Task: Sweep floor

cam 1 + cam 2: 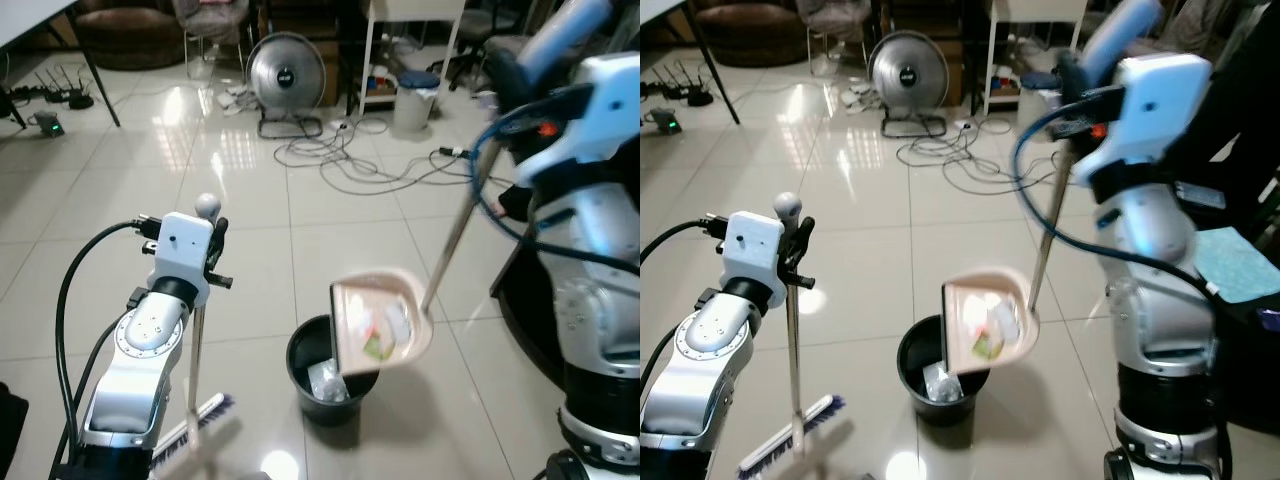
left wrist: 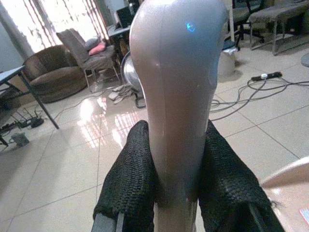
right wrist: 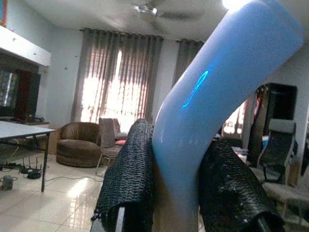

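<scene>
My left gripper (image 1: pixel 212 262) is shut on the top of the broom handle (image 2: pixel 176 96). The broom stands upright, and its blue-bristled head (image 1: pixel 190 432) rests on the tiled floor near my left side. My right gripper (image 3: pixel 176 183) is shut on the light blue dustpan handle (image 3: pixel 212 96), held high at the right. The long handle slopes down to the beige dustpan (image 1: pixel 380 322), which is tipped over the black bin (image 1: pixel 325 385). Bits of white and green litter (image 1: pixel 382 330) lie in the pan. Crumpled clear litter (image 1: pixel 326 380) sits inside the bin.
A round floor fan (image 1: pixel 287 75) stands at the back with loose cables (image 1: pixel 370 160) spread over the tiles. A white bucket (image 1: pixel 414 100) is beside a shelf. A table leg (image 1: pixel 100 85) and a brown armchair (image 1: pixel 130 35) are at the back left.
</scene>
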